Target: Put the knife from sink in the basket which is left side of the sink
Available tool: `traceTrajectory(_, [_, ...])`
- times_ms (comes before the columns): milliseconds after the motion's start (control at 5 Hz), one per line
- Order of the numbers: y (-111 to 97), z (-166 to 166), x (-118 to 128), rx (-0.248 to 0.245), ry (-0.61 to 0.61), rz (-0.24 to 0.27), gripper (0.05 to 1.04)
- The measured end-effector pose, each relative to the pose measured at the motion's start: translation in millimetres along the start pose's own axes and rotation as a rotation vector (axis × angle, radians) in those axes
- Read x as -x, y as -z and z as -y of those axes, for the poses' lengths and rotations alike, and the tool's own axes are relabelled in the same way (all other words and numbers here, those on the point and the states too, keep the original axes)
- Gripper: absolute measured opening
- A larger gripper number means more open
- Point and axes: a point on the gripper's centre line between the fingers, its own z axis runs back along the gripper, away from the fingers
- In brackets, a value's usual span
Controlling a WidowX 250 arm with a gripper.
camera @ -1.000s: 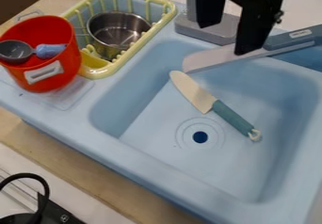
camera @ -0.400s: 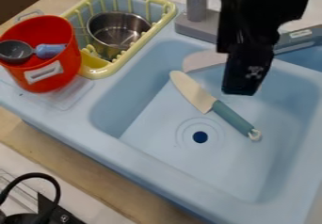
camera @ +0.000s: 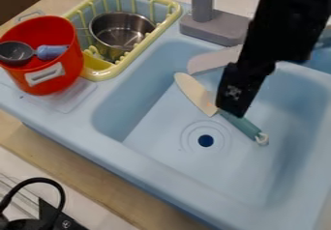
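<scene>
Black gripper (camera: 231,107) hangs low over the sink, its lower end in front of the knife where blade and handle meet; contact cannot be told. The knife (camera: 195,94) lies on the floor of the light blue sink (camera: 161,166), its cream blade toward the upper left and its teal handle toward the lower right. Part of the handle is hidden by the gripper. Left of the sink, at the back, sits the yellow basket (camera: 131,60), a metal pot (camera: 121,30) inside it.
A second, pale knife blade (camera: 212,61) crosses the sink's back edge, partly behind the arm. The grey faucet (camera: 210,28) stands behind the sink. Beside the basket is a red bucket (camera: 67,79) with a grey ladle (camera: 16,53). A black cable (camera: 48,180) curves at lower left.
From the back edge of the sink, the gripper has come down and toward the camera to the teal-handled knife. That knife has not moved. The cable at lower left has shifted slightly right.
</scene>
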Motion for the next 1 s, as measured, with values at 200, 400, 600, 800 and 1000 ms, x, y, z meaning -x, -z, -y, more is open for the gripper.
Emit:
traceTrajectory(200, [17, -5, 0, 0.05, 0.192, -0.016, 0.997])
traceTrajectory(400, [24, -15, -3, 0.042, 0.295, -0.013, 0.997])
traceTrajectory(600, [36, -26, -7, 0.096, 0.347, 0.02, 0.997])
traceTrajectory(800, [40, -34, -5, 0.057, 0.389, 0.046, 0.997])
traceTrajectory(1000, [59, -29, -2, 0.038, 0.444, 0.065, 0.997])
